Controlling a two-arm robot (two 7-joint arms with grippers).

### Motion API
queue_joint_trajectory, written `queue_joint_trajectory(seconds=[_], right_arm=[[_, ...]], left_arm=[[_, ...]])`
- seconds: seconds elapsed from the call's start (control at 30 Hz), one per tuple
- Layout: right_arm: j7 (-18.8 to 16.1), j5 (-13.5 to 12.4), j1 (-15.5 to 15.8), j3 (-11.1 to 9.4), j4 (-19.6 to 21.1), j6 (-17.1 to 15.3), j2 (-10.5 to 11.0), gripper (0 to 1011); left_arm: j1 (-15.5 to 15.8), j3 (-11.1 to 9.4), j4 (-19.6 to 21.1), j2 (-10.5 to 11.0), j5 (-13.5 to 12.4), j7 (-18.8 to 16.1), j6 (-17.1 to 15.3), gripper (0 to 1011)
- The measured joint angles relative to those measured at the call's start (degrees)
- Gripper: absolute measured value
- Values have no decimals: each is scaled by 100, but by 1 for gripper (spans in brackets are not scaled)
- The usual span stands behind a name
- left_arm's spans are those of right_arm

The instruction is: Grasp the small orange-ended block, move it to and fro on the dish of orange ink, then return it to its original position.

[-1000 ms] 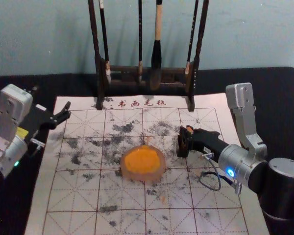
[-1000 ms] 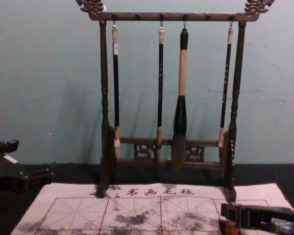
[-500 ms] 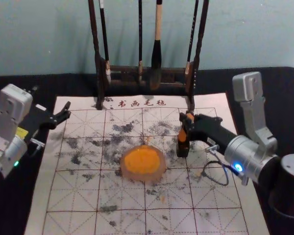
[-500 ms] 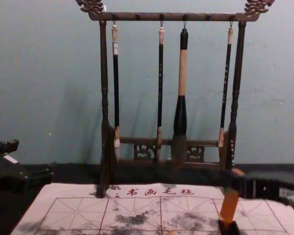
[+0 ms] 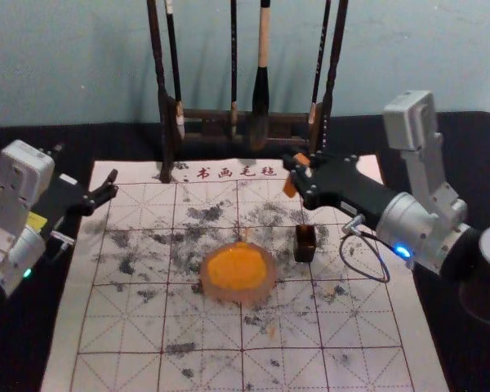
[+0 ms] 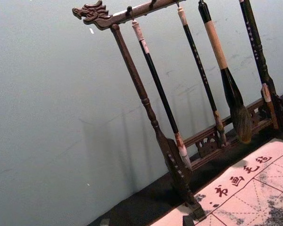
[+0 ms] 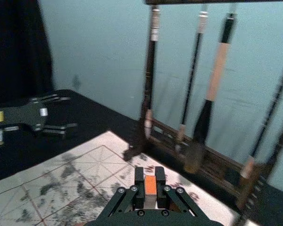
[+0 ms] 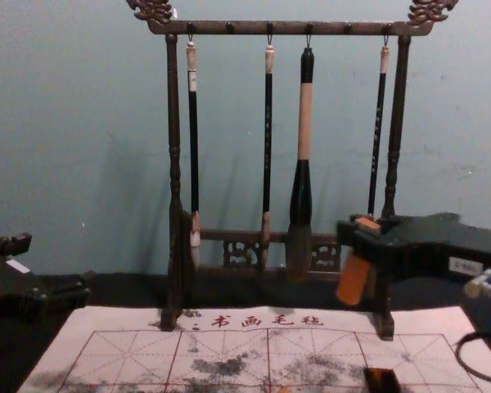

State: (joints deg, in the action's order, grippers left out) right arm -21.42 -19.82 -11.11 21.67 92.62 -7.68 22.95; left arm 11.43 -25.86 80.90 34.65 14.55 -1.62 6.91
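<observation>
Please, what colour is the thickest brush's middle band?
The band is light tan; chest view shows it best.

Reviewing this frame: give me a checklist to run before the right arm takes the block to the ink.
1. Right gripper shut on block: ok, block between its fingers.
2. Block clear of box: ok, it hangs above the box in the chest view.
3. Block upright: not ok, it leans in the chest view.
4. Block over dish: not ok, it is off toward the brush rack.
5. Left gripper out of the way: ok, parked at the mat's left edge.
6. Fresh ink on block's lower end: cannot tell, the block itself is orange.
</observation>
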Motion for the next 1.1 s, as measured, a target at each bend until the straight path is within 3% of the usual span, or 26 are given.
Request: queue_joint_trajectory(seconds=[0.33,0.63,0.8,1.1], right_arm=[[-973,-27,-696,490,-858,463,-24,110],[-1679,-119,-1240,934,-1470,608,-39,110],[-1844,-110,-1409,1144,-1636,552,-36,110],[-1881,-77,-1564,1442,-1723,162,51,110]], left_arm=[[0,0,0,0,0,0,0,1001],[0,0,0,0,0,0,0,1001],[0,0,0,0,0,0,0,1001],[0,0,0,0,0,0,0,1001]])
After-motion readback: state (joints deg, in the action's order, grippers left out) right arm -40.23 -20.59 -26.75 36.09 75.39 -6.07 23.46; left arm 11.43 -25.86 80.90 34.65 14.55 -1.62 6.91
